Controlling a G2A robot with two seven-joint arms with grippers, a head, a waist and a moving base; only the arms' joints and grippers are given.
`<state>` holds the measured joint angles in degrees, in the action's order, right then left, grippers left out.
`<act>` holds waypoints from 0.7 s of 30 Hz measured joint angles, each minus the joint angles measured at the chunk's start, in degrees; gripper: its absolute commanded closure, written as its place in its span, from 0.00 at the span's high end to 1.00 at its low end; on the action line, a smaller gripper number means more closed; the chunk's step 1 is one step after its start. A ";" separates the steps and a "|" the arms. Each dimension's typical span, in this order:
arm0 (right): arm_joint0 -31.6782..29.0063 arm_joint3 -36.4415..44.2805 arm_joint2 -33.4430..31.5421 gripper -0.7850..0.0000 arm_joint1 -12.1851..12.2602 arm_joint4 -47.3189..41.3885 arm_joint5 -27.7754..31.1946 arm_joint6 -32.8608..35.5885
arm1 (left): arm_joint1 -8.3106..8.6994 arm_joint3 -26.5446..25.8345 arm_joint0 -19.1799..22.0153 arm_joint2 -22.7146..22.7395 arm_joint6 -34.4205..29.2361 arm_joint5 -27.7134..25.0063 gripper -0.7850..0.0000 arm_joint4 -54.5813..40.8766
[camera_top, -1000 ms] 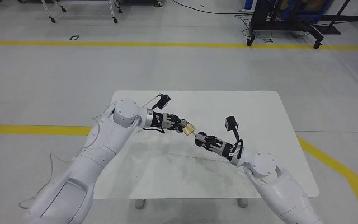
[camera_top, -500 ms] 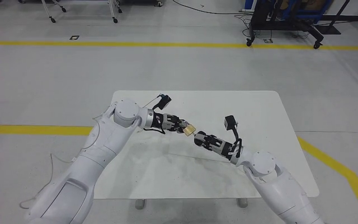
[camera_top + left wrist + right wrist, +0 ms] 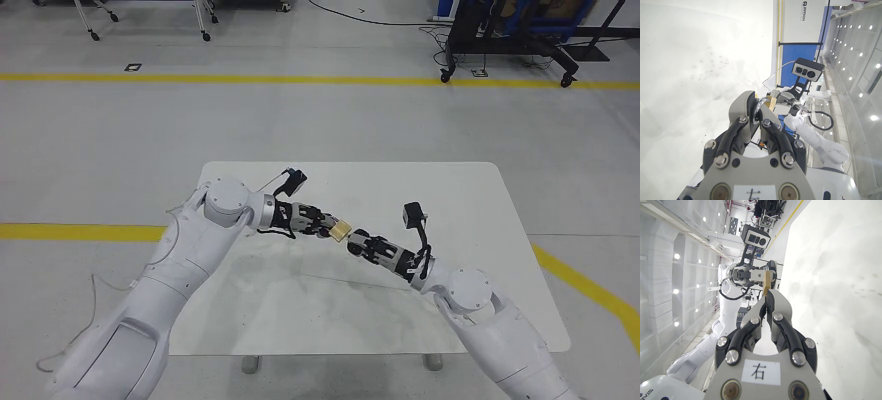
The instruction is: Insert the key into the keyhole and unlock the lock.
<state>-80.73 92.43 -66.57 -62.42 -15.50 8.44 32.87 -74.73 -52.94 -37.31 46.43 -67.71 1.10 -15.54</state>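
Brass marks where the two arms meet. The padlock [image 3: 340, 231] is held in the air above the table [image 3: 470, 200]. Its steel shackle [image 3: 758, 107] is clamped between the fingers of the left gripper [image 3: 322, 226], and its body juts out past those fingertips. The right gripper [image 3: 767, 294] faces it from the opposite side with its pads pressed nearly together. Its tips touch, or sit just short of, the far end of the lock body. The key is too thin and too buried between those pads to make out. I take it to be pinched there, with its blade at or inside the keyhole, which faces the right fingertips and is hidden by them.

Risks, judged from this pose:
- The left hold is on the rounded shackle only, so the body can swing about it. A push from the right tips off the keyhole's line would likely pivot the lock away rather than seat the blade.
- A thin key in flat pads may slip when turned, so the pads would rotate and the key would not.
- Turning before the blade is fully home could jam or bend it.
- Once the lock releases, the body may spring off the shackle. Held by the key alone, it could drop to the table below both hands.
- The two sets of fingertips are very close, so a twist of the right one could knock them together.
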 measured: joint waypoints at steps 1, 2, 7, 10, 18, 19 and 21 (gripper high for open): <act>-0.10 0.00 -0.33 1.00 0.00 -0.58 0.47 0.10 | 0.03 0.10 -0.01 0.25 0.12 -0.09 0.00 -0.20; -0.22 0.02 -0.63 1.00 0.01 -0.89 0.80 0.13 | 0.06 0.12 -0.04 0.39 0.14 -0.15 0.00 -0.30; -0.65 0.24 -1.33 1.00 0.08 -1.40 1.29 0.35 | 0.13 -0.02 -0.30 0.83 0.15 0.00 0.00 -0.52; -0.63 0.23 -1.30 1.00 0.08 -1.39 1.27 0.35 | 0.13 -0.02 -0.44 1.10 0.11 0.16 0.00 -0.94; -0.63 0.23 -1.30 1.00 0.08 -1.38 1.27 0.34 | -0.04 0.86 -0.65 1.90 -1.30 1.51 0.00 -4.04; -0.63 0.23 -1.30 1.00 0.08 -1.38 1.27 0.34 | -0.08 1.02 -0.64 1.93 -1.52 1.64 0.00 -4.35; -0.76 0.36 -1.35 1.00 0.04 -1.70 1.45 0.09 | -0.17 1.30 -0.64 1.99 -1.99 1.94 0.00 -5.08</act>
<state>-81.50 92.80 -67.92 -62.38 -17.20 9.89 32.96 -74.90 -51.64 -37.95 48.42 -69.70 3.04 -20.62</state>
